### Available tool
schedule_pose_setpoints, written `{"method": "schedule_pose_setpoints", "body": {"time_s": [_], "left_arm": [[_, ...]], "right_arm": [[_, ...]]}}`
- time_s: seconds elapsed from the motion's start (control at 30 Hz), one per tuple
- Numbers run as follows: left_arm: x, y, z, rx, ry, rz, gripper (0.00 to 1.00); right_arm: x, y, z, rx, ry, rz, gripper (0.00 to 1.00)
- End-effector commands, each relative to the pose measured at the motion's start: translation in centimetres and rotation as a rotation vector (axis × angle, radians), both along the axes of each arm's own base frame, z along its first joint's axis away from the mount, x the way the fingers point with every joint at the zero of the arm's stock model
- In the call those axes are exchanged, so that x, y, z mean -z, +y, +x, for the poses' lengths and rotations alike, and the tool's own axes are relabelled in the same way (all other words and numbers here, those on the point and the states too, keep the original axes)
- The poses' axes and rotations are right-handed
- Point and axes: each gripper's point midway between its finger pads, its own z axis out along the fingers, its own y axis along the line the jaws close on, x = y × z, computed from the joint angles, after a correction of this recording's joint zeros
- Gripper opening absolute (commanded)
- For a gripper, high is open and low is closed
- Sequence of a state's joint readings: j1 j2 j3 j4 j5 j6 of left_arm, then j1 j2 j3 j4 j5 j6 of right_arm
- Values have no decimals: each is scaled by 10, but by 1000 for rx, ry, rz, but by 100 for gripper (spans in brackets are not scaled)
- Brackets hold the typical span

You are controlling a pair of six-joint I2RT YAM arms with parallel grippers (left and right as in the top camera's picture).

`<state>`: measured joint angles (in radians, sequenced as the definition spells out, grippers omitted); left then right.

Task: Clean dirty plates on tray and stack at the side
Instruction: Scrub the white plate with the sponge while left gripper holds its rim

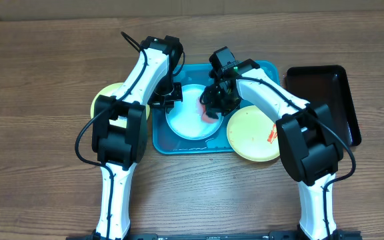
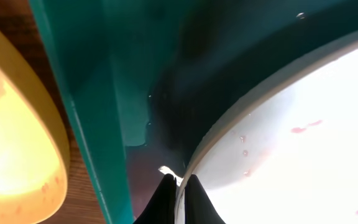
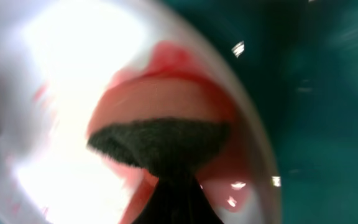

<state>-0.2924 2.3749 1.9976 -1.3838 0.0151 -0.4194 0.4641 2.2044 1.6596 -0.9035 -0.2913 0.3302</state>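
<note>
A light blue plate (image 1: 191, 119) lies in the teal tray (image 1: 265, 69). My left gripper (image 1: 168, 99) is shut on the plate's left rim; in the left wrist view the rim (image 2: 211, 140) runs between the closed fingers of the gripper (image 2: 179, 186). My right gripper (image 1: 213, 105) is shut on a dark scrubbing pad (image 3: 160, 140), which presses on a red smear (image 3: 166, 93) at the plate's right side. One yellow plate (image 1: 253, 133) with a red mark overlaps the tray's right front corner. Another yellow plate (image 1: 109, 100) rests on the table left of the tray, partly under my left arm.
A smaller black tray (image 1: 325, 100) stands at the right on the wooden table (image 1: 45, 153). Small red specks (image 2: 303, 129) dot the blue plate near its left rim. The tray floor (image 2: 166, 81) looks wet beside the plate.
</note>
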Motion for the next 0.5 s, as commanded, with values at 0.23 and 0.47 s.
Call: {"method": "schedule_pose_setpoints", "body": {"time_s": [0.23, 0.47], "left_arm": [[-7, 3, 3, -23, -28, 10, 4], [-7, 3, 3, -22, -28, 10, 4]], "right_arm": [[-6, 81, -48, -154, 76, 200, 4], [0, 62, -2, -5, -63, 110, 4]]}}
